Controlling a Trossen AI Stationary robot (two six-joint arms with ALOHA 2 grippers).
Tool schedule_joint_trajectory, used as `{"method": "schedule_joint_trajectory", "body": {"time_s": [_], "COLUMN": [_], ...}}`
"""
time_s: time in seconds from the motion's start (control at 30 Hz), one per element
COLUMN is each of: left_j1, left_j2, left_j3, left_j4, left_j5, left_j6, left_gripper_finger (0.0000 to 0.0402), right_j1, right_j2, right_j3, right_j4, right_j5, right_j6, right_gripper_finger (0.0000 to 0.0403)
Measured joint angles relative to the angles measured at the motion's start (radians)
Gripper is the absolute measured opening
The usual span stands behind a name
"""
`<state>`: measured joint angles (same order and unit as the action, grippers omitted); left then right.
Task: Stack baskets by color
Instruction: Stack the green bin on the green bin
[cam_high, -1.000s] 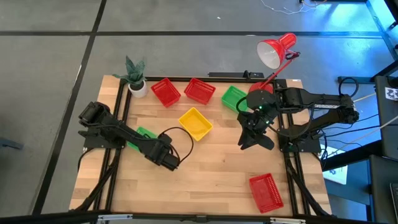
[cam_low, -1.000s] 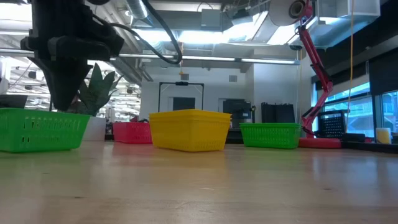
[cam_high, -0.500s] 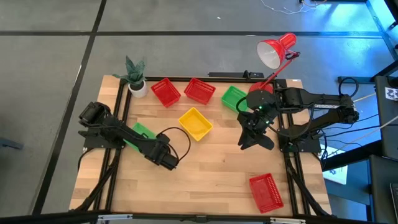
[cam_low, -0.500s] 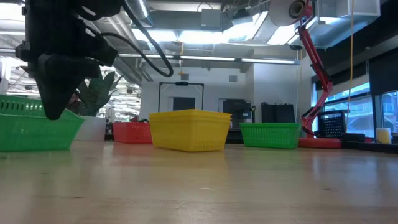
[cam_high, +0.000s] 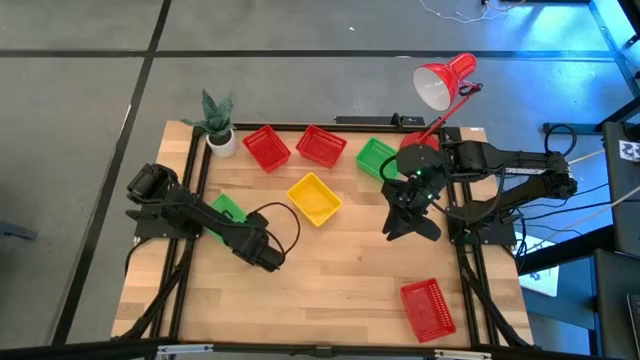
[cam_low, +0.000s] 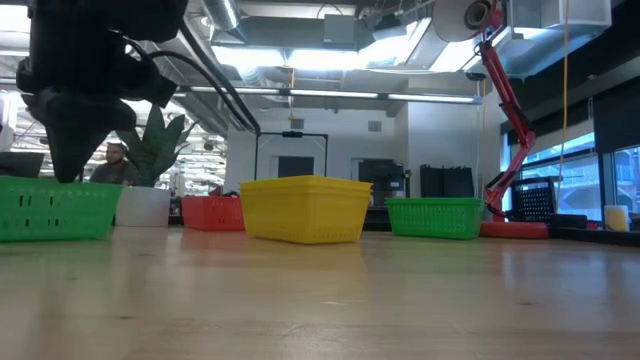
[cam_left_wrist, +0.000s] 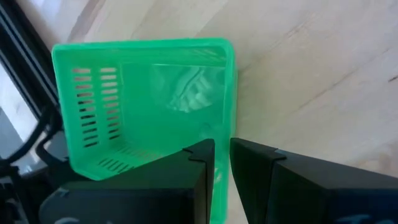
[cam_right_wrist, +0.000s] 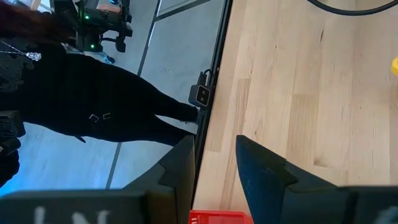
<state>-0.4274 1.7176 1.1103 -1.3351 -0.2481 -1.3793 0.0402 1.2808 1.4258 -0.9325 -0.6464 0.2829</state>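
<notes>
- Gripping one wall of a green basket (cam_left_wrist: 143, 112), the left gripper (cam_left_wrist: 222, 171) has its fingers pinched on either side of the rim, one inside the basket and one outside, at the table's left edge.
- The basket looks light and fairly stiff, thin moulded plastic with slatted sides; a pinch on the rim should carry it, though I judge it may swing or tilt from a one-wall hold.
- The smooth plastic could slip, so a hold mid-wall rather than near a corner seems the safer choice.
- The right gripper (cam_right_wrist: 214, 171) hangs over the table's right side with its fingers apart and nothing between them.
- The other baskets lie scattered: a yellow basket (cam_high: 314, 198) near the middle, two red baskets (cam_high: 266, 148) and a second green basket (cam_high: 376, 157) along the far edge, and another red basket (cam_high: 428, 307) at the near right corner.
- The table (cam_high: 340, 270) is pale wood planking, flat and bare between the baskets.
- A red desk lamp (cam_high: 444, 82) and a potted plant (cam_high: 218, 122) stand at the far edge; beyond is a lit workshop room with a person (cam_right_wrist: 93, 106) beside the table.
</notes>
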Motion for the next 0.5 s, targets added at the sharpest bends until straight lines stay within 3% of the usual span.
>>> {"method": "schedule_joint_trajectory", "body": {"time_s": [0.5], "left_j1": [0.0], "left_j2": [0.0], "left_j3": [-0.001], "left_j4": [0.023], "left_j5": [-0.05], "left_j6": [0.029], "left_gripper_finger": [0.0043], "right_j1": [0.0], "right_j2": [0.0], "right_j3": [0.0], "right_j4": [0.0], "right_j5": [0.0], "right_j6": [-0.003], "right_gripper_finger": [0.0117]}}
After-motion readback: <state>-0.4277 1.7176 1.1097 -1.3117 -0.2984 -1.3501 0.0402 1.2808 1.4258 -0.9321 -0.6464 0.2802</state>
